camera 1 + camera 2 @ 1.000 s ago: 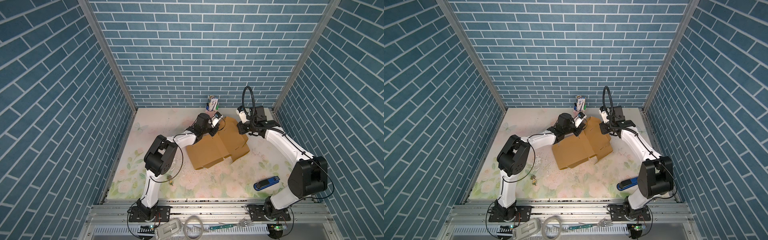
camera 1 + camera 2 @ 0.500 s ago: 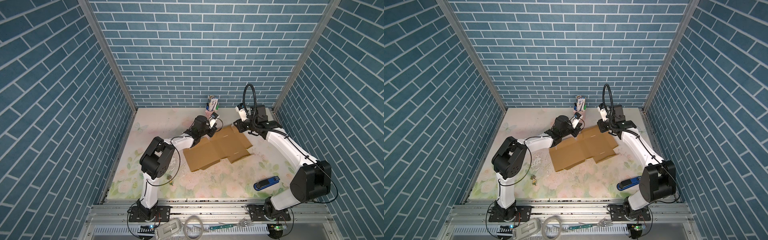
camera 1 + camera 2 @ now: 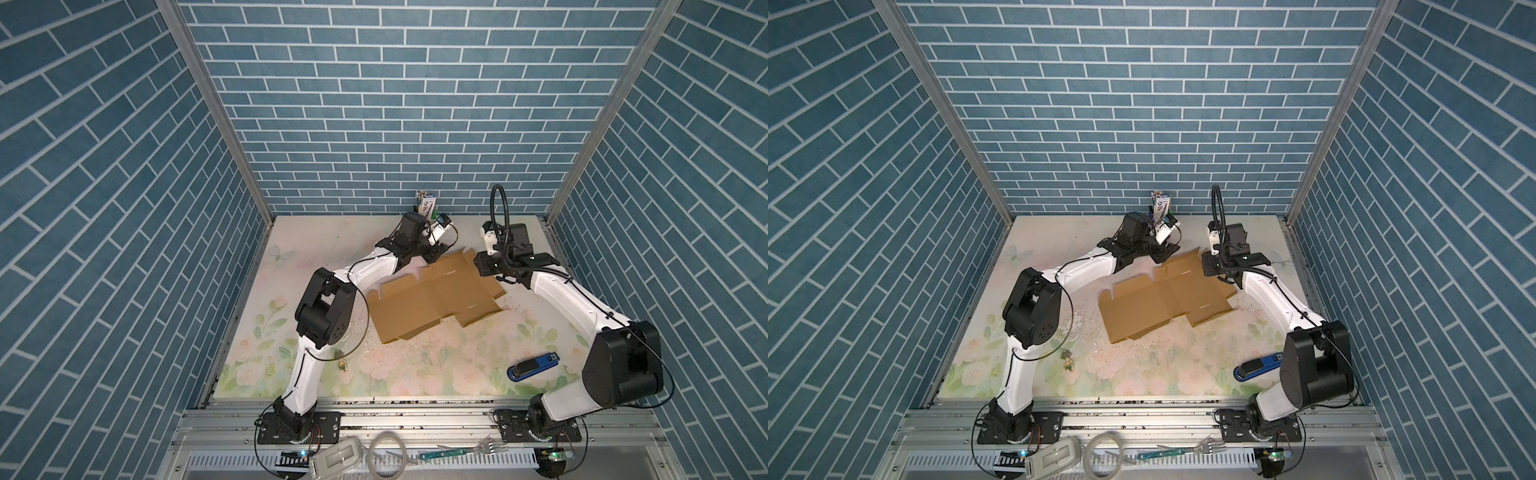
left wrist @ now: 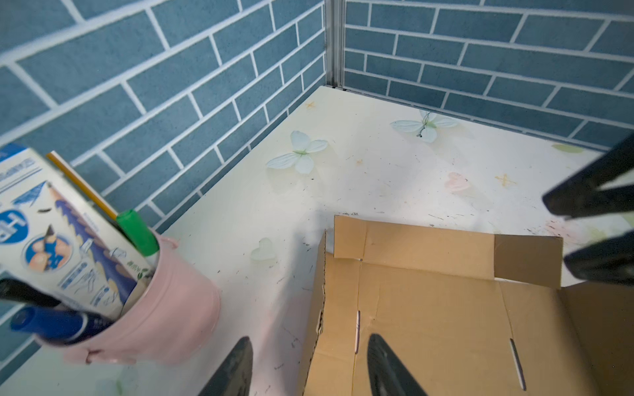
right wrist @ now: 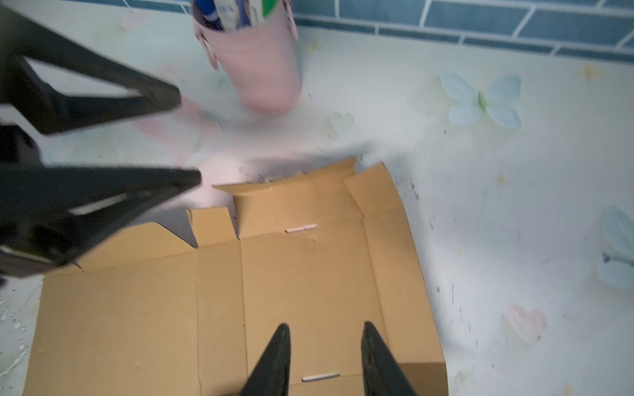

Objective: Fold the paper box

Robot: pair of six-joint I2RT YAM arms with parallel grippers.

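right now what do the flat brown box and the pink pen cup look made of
The paper box: corrugated cardboard, matte brown; wavy fluting shows along its cut edge. The pink cup: smooth with a faint sheen; painted metal or plastic, cannot tell which.

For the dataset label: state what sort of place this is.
Probably a staged robot test cell: brick-print wall panels on three sides, an aluminium mounting rail in front, a floral tabletop under the paper box.

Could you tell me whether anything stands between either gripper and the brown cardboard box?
Nothing visible does. The left gripper and right gripper hang open over the far end of the flat brown corrugated cardboard box; the pink pen cup stands off beside it.
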